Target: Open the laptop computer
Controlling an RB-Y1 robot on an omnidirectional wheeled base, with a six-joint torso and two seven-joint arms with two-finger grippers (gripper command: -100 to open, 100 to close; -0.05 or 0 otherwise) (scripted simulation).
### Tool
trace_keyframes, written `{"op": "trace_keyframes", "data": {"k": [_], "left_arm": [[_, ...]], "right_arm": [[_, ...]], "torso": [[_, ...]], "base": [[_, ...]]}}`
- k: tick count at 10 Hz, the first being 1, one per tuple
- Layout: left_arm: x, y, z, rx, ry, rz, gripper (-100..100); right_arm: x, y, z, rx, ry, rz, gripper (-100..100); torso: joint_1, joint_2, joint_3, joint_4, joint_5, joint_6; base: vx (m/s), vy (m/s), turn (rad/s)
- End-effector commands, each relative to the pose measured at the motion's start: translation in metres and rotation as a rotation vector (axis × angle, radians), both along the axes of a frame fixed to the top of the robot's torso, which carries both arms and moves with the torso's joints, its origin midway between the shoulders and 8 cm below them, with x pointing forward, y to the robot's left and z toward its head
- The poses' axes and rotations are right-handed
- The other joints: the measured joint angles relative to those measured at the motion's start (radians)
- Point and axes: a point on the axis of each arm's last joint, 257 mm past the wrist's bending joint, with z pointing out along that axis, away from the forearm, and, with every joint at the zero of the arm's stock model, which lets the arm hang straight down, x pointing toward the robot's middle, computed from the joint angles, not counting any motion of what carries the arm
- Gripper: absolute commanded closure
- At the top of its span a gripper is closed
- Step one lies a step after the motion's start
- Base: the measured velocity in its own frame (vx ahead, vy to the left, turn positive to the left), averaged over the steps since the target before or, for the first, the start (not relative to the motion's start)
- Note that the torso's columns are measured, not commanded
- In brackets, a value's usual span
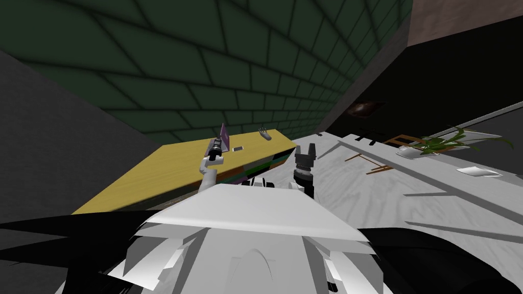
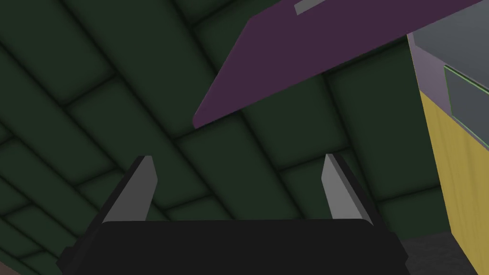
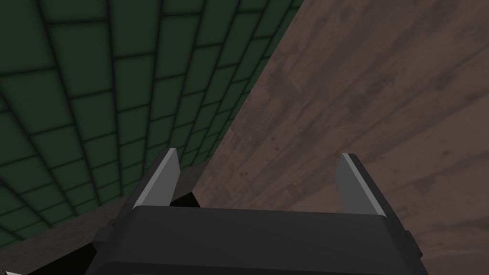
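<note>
Purple was the colour of the lid point(image 2: 310, 52) that hung just beyond my left claw point(image 2: 239, 186). It slanted away from a grey part point(image 2: 449, 38) that I took for the base of the laptop point(image 1: 223, 136) rather than lying flat on it, so I judged the machine to be partly open already. The laptop stood toward the far edge of the yellow surface point(image 1: 153, 173), close to the dark green tiled wall, and my left arm reached out over the surface to it. That claw was released: its two fingers point(image 2: 143, 186) stood wide apart with nothing between them, and the lid's free edge was near their tips but not touching. I took the spread posture for a way of pushing or hooking the lid's edge instead of pinching it, since a hinged lid only needs a nudge along its arc. From the head view the lid looked steep, though I could not tell its exact angle. A small flat object point(image 1: 237, 148) lay on the surface just right of the laptop, apart from my arm. My right claw point(image 3: 253, 181) was held up near my chest on the right, off the surface, fingers likewise spread and empty, likely parked there to keep out of the way.
</note>
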Motion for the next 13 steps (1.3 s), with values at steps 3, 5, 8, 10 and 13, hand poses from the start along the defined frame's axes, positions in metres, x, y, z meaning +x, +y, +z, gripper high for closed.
{"op": "trace_keyframes", "data": {"k": [3, 5, 8, 10, 13], "left_arm": [[0.005, 0.038, -0.015, 0.005, 0.089, 0.078, -100], [0.004, 0.039, -0.016, 0.007, 0.088, 0.079, -100], [0.008, 0.033, -0.017, -0.061, 0.054, 0.069, 100], [0.011, 0.027, -0.019, -0.131, 0.02, 0.058, 100], [0.017, 0.015, -0.022, -0.271, -0.05, 0.038, 100]], "right_arm": [[0.0, 0.0, 0.0, 0.0, 0.0, 0.0, 0], [0.0, 0.0, 0.0, 0.0, 0.0, 0.0, 0], [0.0, 0.0, 0.0, 0.0, 0.0, 0.0, 0], [0.0, 0.0, 0.0, 0.0, 0.0, 0.0, 0], [0.0, 0.0, 0.0, 0.0, 0.0, 0.0, 0]], "torso": [[0.0, 0.0, 0.0, 0.0, 0.0, 0.0], [-0.001, 0.0, 0.0, 0.0, 0.0, 0.0], [0.001, 0.0, 0.0, 0.0, 0.001, 0.0], [0.004, 0.002, 0.001, 0.001, 0.002, 0.001], [-0.001, 0.0, 0.0, 0.0, 0.0, 0.0]], "base": [[0.027, -0.033, -0.092], [0.02, -0.022, -0.04], [-0.011, 0.022, 0.019], [-0.052, 0.109, 0.042], [-0.053, 0.118, 0.047]]}}
